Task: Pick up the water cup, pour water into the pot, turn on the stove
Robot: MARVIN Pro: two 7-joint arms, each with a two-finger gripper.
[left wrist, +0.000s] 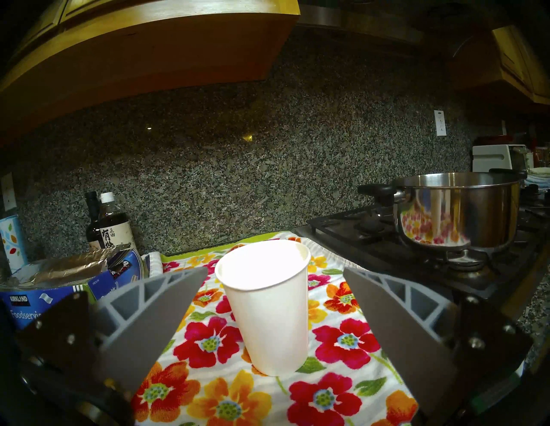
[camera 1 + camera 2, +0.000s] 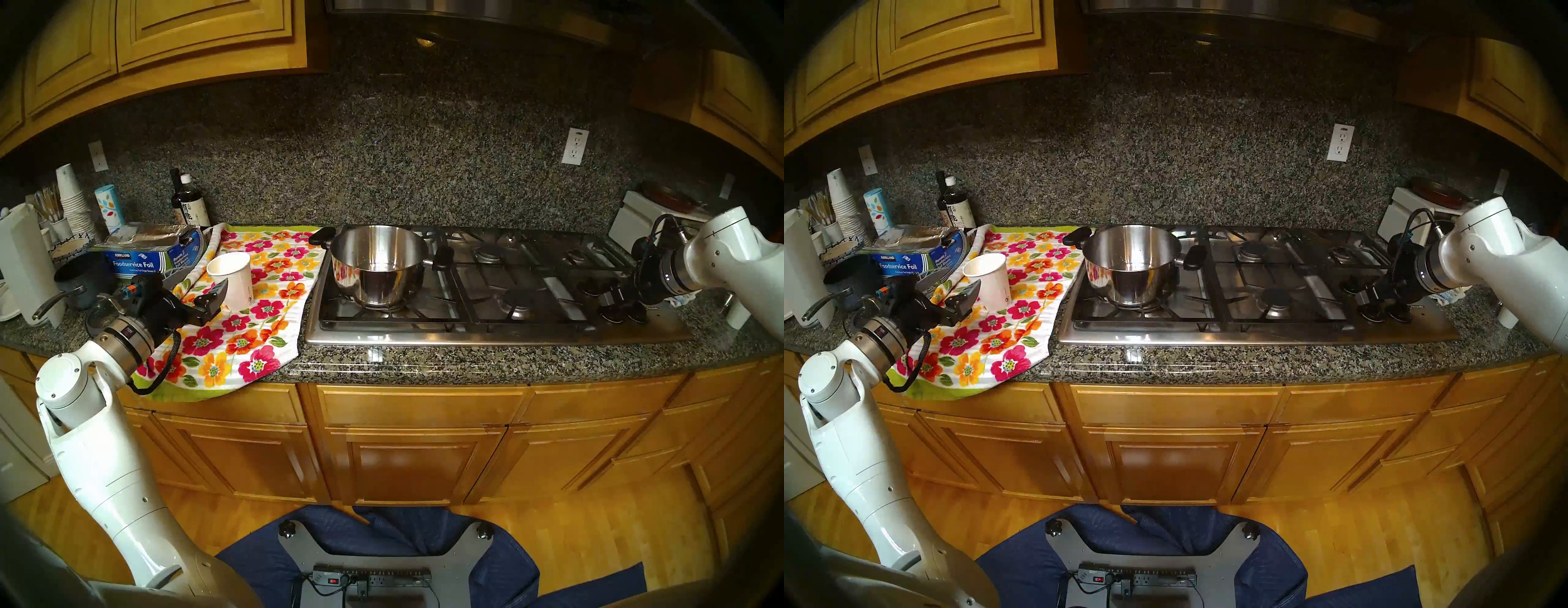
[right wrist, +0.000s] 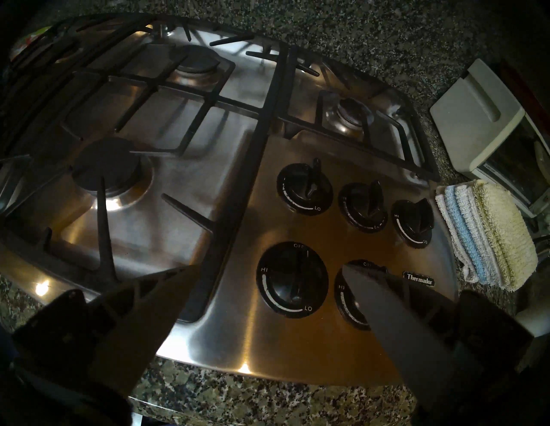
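The water cup stands untouched just ahead of the spread fingers.

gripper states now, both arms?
Left gripper: open, empty, water cup just ahead of its jaws.
Right gripper: open, empty, over the stove knobs.

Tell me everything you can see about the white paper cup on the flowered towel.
The water cup is a plain white paper cup, tapered toward the base, with a rolled rim and a small faint print on the side. It stands upright, mouth open, on the flowered towel, left of the pot. Its inside looks bright white; whether it holds water cannot be told. The left pincer is open, its fingertips stopping just short of the cup without touching it. Nothing but the towel touches the cup.
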